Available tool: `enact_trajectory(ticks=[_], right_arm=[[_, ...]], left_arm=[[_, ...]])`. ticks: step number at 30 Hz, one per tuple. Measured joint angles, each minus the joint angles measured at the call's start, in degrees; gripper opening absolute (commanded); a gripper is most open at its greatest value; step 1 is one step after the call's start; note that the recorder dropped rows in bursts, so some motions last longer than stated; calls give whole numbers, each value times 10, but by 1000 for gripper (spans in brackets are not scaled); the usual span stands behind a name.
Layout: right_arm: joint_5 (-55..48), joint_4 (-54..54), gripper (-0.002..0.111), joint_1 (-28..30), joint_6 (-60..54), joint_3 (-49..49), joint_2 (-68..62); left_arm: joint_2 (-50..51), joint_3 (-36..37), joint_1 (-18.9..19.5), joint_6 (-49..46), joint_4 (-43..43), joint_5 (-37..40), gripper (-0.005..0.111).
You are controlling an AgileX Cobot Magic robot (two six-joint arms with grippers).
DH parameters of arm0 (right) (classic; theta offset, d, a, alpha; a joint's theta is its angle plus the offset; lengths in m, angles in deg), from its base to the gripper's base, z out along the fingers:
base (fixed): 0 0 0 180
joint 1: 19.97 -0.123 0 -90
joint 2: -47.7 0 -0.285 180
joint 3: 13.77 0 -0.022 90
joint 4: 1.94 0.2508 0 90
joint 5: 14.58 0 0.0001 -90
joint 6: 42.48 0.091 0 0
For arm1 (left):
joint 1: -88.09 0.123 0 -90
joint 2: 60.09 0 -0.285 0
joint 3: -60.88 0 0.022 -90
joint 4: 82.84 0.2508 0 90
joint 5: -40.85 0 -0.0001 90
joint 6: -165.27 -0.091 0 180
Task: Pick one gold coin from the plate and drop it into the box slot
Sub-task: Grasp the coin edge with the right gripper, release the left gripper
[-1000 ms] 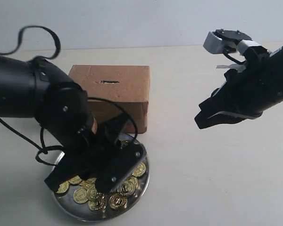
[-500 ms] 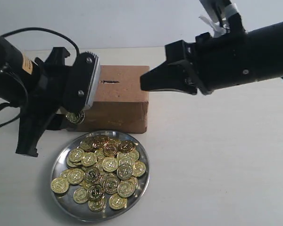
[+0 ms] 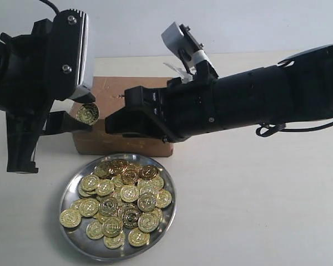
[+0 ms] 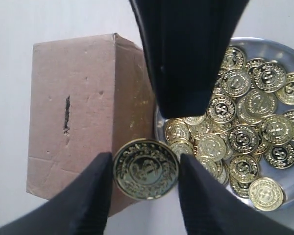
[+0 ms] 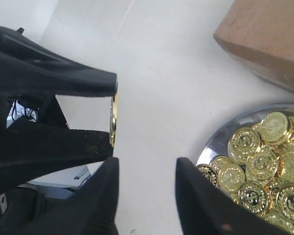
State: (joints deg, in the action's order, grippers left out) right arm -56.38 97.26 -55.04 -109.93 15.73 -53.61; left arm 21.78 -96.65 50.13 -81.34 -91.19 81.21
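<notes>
- Pale tabletop (image 3: 255, 210) carries the box (image 3: 111, 88), the plate (image 3: 173, 206) of coins just beside its near face
- Left gripper (image 4: 145, 171), now raised, pinches one gold coin (image 3: 89, 113) at the box's left near corner
- Right gripper (image 5: 146, 164) has swung across the box, jaws parted and empty, near the coin
- Picking looks done; the slot (image 4: 66, 115) on the box top still waits

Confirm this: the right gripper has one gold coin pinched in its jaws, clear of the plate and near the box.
Not quite: it is the left gripper that has the gold coin pinched in its jaws, clear of the plate and near the box. The left wrist view shows it. The right gripper is open and empty.
</notes>
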Motion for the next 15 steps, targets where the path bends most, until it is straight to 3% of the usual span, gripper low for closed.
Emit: enact_trajectory(ticks=[15], right_arm=[[-6,3,54,0,-2,-16,0]], left_arm=[[0,1,0,-50,-91,-1,27]])
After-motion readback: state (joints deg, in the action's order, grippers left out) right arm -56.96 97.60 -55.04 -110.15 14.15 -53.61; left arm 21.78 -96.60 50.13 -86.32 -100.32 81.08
